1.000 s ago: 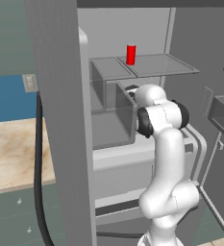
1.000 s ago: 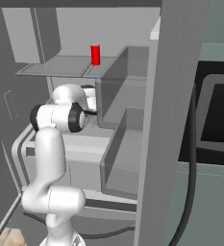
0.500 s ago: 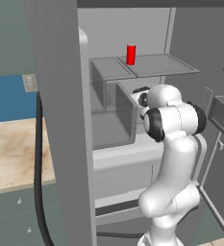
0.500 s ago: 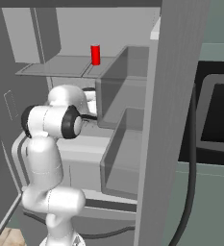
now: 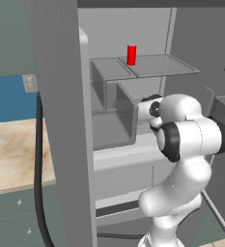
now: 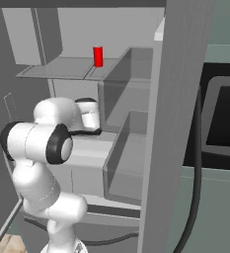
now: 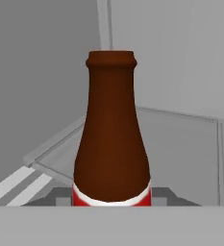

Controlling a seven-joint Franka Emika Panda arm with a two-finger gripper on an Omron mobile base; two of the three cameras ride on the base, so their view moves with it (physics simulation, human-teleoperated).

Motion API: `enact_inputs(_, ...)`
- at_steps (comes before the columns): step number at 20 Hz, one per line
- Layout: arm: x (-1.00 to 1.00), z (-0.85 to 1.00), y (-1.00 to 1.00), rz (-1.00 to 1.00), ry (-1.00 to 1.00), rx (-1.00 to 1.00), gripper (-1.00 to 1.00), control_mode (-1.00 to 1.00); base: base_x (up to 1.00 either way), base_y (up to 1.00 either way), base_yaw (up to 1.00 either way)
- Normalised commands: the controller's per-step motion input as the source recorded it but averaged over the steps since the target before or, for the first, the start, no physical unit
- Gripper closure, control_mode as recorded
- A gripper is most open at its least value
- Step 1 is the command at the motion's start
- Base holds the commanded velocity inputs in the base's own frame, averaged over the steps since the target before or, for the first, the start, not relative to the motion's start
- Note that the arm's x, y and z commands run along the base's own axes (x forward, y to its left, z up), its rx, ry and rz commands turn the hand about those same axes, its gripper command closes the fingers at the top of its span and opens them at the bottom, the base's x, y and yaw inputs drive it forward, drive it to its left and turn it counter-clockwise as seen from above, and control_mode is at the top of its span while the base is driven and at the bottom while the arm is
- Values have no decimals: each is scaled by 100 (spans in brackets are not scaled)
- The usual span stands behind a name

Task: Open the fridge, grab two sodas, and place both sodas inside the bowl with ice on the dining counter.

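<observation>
The fridge point(image 5: 61, 120) stands open, its pale shelves point(image 6: 87, 148) in both base views. One soda, a bright red can point(image 5: 131, 54) point(image 6: 97, 56), stands upright on the upper glass shelf. The other soda, a dark brown bottle point(image 7: 111, 125) with a red and white band, stands upright between my fingers. My gripper point(image 7: 111, 198) is shut on its lower body. In the base views my hand point(image 5: 150, 108) point(image 6: 89, 116) reaches in over the middle shelf, below the can's shelf. The bowl with ice and the dining counter are out of view.
The open grey door point(image 6: 180, 99) stands close beside the arm, with door bins point(image 6: 124, 163) on its inner side. A black handle runs along the door's outer edge. A beige wall countertop point(image 5: 12, 149) lies to the left, a dark appliance point(image 6: 220, 113) to the right.
The arm's elbow has swung out toward the base. The hand has drawn back and a little lower with the bottle still gripped. The red can has not moved.
</observation>
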Motion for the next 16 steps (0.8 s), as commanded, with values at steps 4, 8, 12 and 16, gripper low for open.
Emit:
enact_inputs(4,-64,71,0,-4,9,0,100,-100,0,0,0)
enact_inputs(8,-55,79,-1,-7,11,0,100,-100,0,0,0)
enact_inputs(12,-48,81,-2,-9,13,0,100,-100,0,0,0)
enact_inputs(16,-50,80,0,-7,13,0,100,-100,0,0,0)
